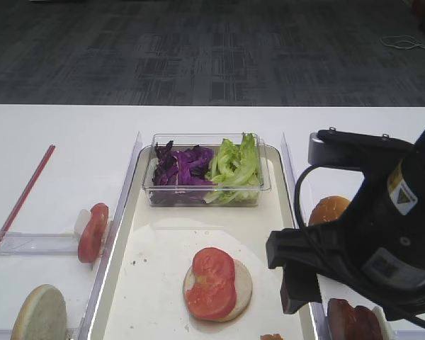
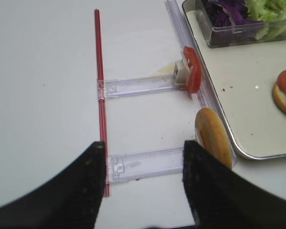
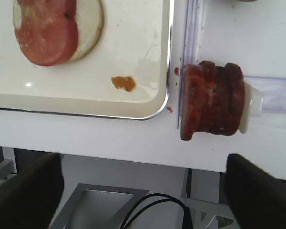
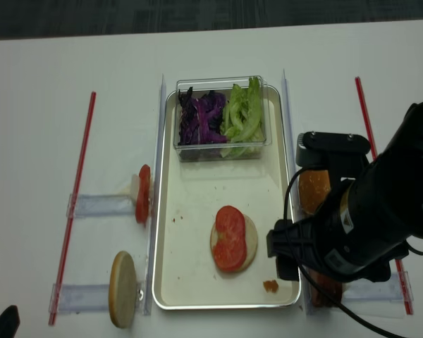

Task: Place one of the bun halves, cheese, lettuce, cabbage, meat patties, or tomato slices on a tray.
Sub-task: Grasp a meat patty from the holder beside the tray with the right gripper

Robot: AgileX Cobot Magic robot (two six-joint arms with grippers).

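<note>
The cream tray [image 1: 145, 283] holds a pale bun half [image 1: 242, 289] topped with a tomato slice [image 1: 211, 282]. At its far end a clear box holds purple cabbage [image 1: 180, 168] and green lettuce [image 1: 235, 164]. My right gripper [image 3: 143, 162] is open and empty at the table's front edge, just short of the meat patties [image 3: 212, 100], which stand on edge in a clear rack right of the tray. My left gripper [image 2: 144, 148] is open over a clear rack, with an upright bun half [image 2: 213, 136] by its right finger. Another tomato slice [image 2: 191, 75] stands beyond. Cheese is out of view.
A small orange scrap [image 3: 123, 83] lies near the tray's front right corner. A golden bun top [image 1: 329, 209] sits right of the tray, partly behind my right arm [image 1: 382, 234]. Red strips [image 4: 76, 197] [image 4: 370, 134] run along both outer sides of the table.
</note>
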